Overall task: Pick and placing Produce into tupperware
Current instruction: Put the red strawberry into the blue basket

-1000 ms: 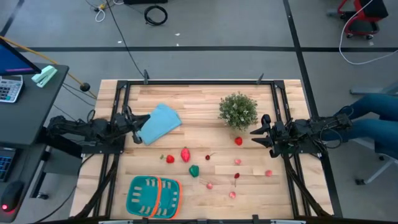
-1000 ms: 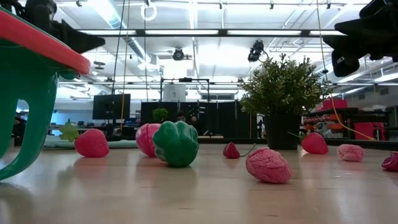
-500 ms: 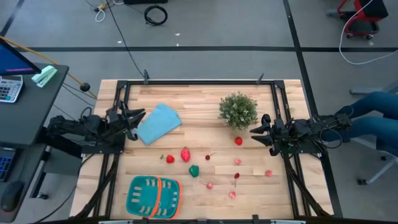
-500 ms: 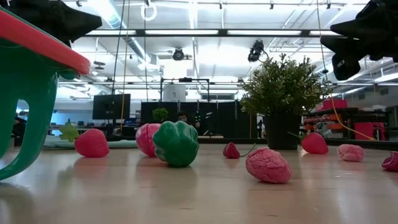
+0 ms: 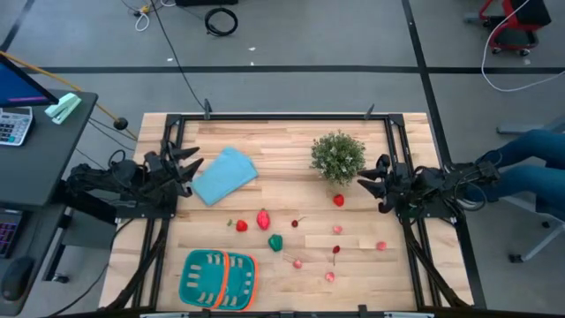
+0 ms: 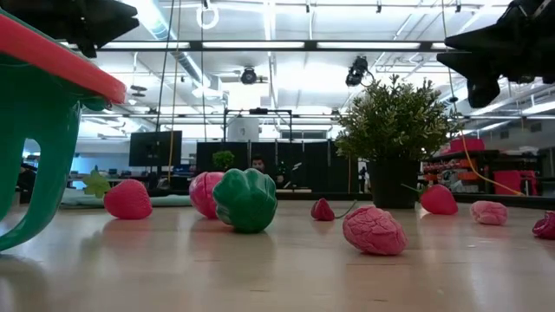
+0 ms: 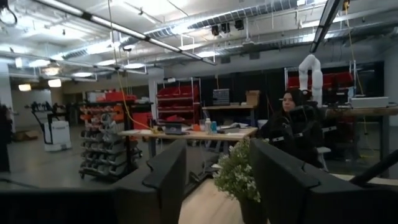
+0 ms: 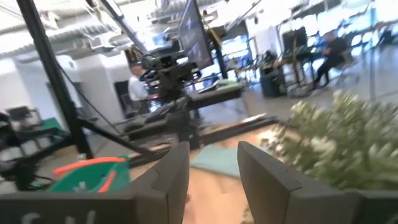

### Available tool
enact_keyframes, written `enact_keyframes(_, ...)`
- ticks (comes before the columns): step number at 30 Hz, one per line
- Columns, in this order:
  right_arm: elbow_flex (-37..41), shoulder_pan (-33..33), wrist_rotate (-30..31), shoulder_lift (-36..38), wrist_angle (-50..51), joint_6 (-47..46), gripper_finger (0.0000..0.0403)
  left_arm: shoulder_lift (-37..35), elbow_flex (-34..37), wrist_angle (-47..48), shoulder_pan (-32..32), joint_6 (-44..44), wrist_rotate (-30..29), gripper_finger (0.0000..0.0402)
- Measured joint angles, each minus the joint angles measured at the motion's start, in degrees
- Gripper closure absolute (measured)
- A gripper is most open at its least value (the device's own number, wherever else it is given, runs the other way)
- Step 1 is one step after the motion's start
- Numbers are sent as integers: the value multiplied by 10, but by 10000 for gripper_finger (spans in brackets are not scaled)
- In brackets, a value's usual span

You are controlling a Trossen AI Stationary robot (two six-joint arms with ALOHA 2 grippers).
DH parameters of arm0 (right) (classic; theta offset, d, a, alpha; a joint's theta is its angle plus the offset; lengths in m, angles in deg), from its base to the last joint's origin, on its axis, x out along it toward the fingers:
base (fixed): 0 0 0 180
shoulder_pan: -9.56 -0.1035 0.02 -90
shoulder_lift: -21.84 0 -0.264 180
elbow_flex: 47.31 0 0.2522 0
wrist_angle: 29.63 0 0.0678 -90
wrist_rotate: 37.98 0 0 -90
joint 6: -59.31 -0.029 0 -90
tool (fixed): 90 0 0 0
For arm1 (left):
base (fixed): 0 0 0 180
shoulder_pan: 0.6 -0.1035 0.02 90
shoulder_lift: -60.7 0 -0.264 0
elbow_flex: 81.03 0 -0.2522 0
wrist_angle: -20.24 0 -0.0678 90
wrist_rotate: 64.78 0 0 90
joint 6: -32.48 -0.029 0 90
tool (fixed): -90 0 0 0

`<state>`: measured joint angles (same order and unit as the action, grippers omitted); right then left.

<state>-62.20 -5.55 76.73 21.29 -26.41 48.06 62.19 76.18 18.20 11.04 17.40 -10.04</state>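
Produce lies loose on the wooden table [image 5: 291,146], none of it in the tupperware [image 5: 217,280], a teal slotted container with an orange band that sits at the near left of the table with only its own slotted floor showing inside. Going from left to right in the high view: the left gripper [image 5: 187,164] hangs over the left edge, just beside the light blue folded cloth [image 5: 225,174], its fingers spread with nothing between them. The fruit is well apart from it, nearer the middle. A small red strawberry [image 5: 241,226] comes first, then a larger red piece [image 5: 263,219], then the green pepper [image 5: 276,241] just below it. Further right lie a pink piece [image 5: 297,263], several more small red and pink pieces, a pink one [image 5: 381,246] farthest right, and a red fruit [image 5: 338,200] near the potted plant [image 5: 338,156]. The right gripper [image 5: 371,185] hovers just right of that plant, near the red fruit but not touching it, its fingers apart and holding nothing.
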Motion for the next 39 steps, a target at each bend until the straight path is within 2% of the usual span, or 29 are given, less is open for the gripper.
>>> enact_keyframes(5, -25, 0, 13, -26, 3, 54, 245, 0, 0, -2, 0, -24, 0, 212)
enact_keyframes(10, -96, 0, 13, -85, 5, 109, 220, 0, 0, -2, 0, -27, 0, 216)
enact_keyframes(15, -207, 0, 13, -180, 57, 132, 197, 0, 0, -11, 0, -27, 0, 216)
enact_keyframes(21, -331, 0, 13, -325, 161, 103, 183, 0, -5, -53, 0, -10, -4, 212)
enact_keyframes(26, -405, 0, 41, -444, 247, 44, 183, 3, -65, -23, 0, 37, -40, 216)
enact_keyframes(30, -434, 14, 55, -518, 278, 19, 185, 26, -144, 49, 0, 24, -40, 216)
enact_keyframes(39, -437, 86, 52, -637, 282, -97, 185, 154, -290, 190, 0, 19, -66, 219)
